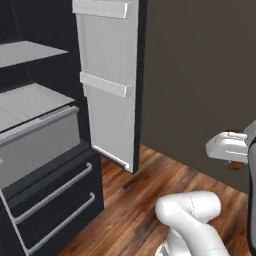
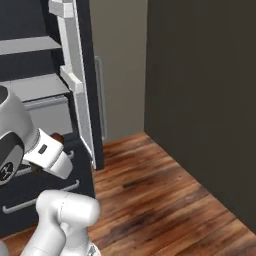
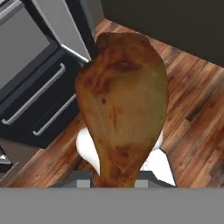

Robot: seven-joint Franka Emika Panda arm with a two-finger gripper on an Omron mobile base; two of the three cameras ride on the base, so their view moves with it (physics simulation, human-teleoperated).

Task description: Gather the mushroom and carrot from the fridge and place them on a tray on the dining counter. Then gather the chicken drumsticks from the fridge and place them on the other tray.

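Note:
A golden-brown chicken drumstick hangs thick end up in the middle of the hand view, and my gripper is shut on its narrow lower end. The fingertips show on either side of the meat. In the left base view the white hand sits at the right edge, with a bit of the drumstick showing under it, well right of the fridge. The fridge's right door stands open, showing bare grey shelves. In the right base view the drumstick peeks out behind the hand, in front of the fridge drawers.
Two fridge drawers with grey bar handles sit low on the left. A dark wall rises on the right. Wood floor stretches between the open door and that wall.

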